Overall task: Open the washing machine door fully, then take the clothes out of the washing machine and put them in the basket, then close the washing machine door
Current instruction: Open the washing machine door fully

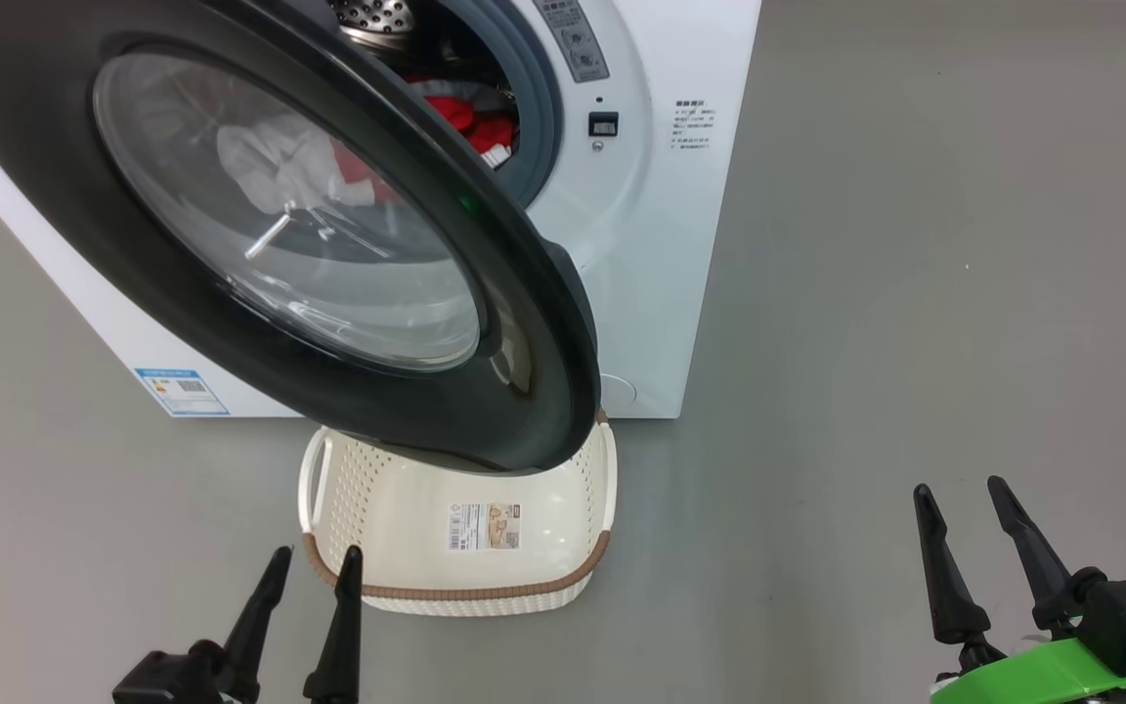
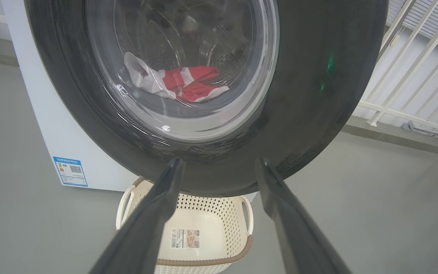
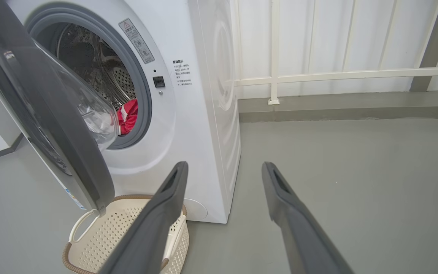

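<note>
Black-rimmed washing machine door (image 1: 543, 372) hangs part-open over the basket (image 1: 465, 593), hinge on robot's L, free edge to R; L gripper (image 1: 317, 553), jaws wide & empty, points at its lower rim, nearer than R gripper (image 1: 959, 486), also wide, well apart.

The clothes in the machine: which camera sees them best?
The left wrist view: the clothes show as a red-and-white bundle through the door glass. The head view shows parts past the door's edge; the right wrist view, a red sliver.
</note>
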You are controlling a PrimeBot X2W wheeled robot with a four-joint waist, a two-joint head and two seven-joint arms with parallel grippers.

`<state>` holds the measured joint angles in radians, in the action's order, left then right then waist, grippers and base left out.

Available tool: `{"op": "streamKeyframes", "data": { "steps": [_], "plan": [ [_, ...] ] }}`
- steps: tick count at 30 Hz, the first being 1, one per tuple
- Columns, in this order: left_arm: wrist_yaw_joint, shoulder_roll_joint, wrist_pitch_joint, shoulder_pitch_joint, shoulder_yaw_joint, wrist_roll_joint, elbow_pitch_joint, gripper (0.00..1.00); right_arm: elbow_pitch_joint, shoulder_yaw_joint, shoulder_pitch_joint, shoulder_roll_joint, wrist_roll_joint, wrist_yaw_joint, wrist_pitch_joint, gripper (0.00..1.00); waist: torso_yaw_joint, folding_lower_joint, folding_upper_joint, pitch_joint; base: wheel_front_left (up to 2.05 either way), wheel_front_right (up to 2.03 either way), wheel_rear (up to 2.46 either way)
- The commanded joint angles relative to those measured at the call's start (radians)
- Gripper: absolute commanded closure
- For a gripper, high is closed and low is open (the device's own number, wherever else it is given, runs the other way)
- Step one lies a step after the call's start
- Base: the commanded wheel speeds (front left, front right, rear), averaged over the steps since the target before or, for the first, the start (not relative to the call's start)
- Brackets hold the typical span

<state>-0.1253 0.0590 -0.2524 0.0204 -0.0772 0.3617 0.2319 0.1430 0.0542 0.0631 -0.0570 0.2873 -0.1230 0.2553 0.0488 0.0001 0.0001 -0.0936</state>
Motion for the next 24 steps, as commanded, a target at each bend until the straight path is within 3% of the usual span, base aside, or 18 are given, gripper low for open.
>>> {"op": "streamKeyframes", "data": {
  "steps": [1, 5, 6, 8, 18, 24],
  "plan": [
    [-0.005, 0.010, -0.009, 0.017, 0.035, -0.012, -0.029, 0.00, -0.028, -0.017, -0.005, -0.007, -0.014, -0.008, 0.006, 0.00, 0.000, -0.0001, -0.0001, 0.000, 0.00, 0.00, 0.00],
    [-0.005, 0.009, -0.009, 0.018, 0.034, -0.012, -0.028, 0.00, -0.032, -0.018, -0.007, -0.005, -0.001, -0.008, 0.006, 0.00, 0.003, -0.0001, -0.0001, -0.002, 0.00, 0.00, 0.00],
    [-0.005, 0.009, -0.009, 0.018, 0.033, -0.012, -0.029, 0.00, -0.035, -0.019, -0.009, -0.005, 0.005, -0.008, 0.006, 0.27, 0.004, -0.0001, -0.0001, -0.003, 0.00, 0.00, 0.00],
    [-0.005, 0.008, -0.009, 0.019, 0.033, -0.012, -0.029, 0.00, -0.040, -0.027, -0.014, -0.003, 0.017, -0.008, 0.006, 1.00, 0.007, -0.0001, -0.0001, -0.005, 0.00, 0.00, 0.00],
    [-0.005, 0.007, -0.009, 0.030, 0.025, -0.008, -0.028, 0.00, -0.083, -0.111, -0.114, 0.003, 0.188, -0.008, 0.006, 1.00, 0.025, -0.0001, -0.0001, -0.021, 0.00, 0.00, 0.00],
    [-0.005, 0.005, -0.009, 0.044, 0.009, 0.000, -0.023, 0.00, -0.085, -0.251, -0.233, -0.015, 0.501, -0.008, 0.006, 1.00, 0.050, -0.0001, -0.0001, -0.040, 0.00, 0.00, 0.00]
  ]
}}
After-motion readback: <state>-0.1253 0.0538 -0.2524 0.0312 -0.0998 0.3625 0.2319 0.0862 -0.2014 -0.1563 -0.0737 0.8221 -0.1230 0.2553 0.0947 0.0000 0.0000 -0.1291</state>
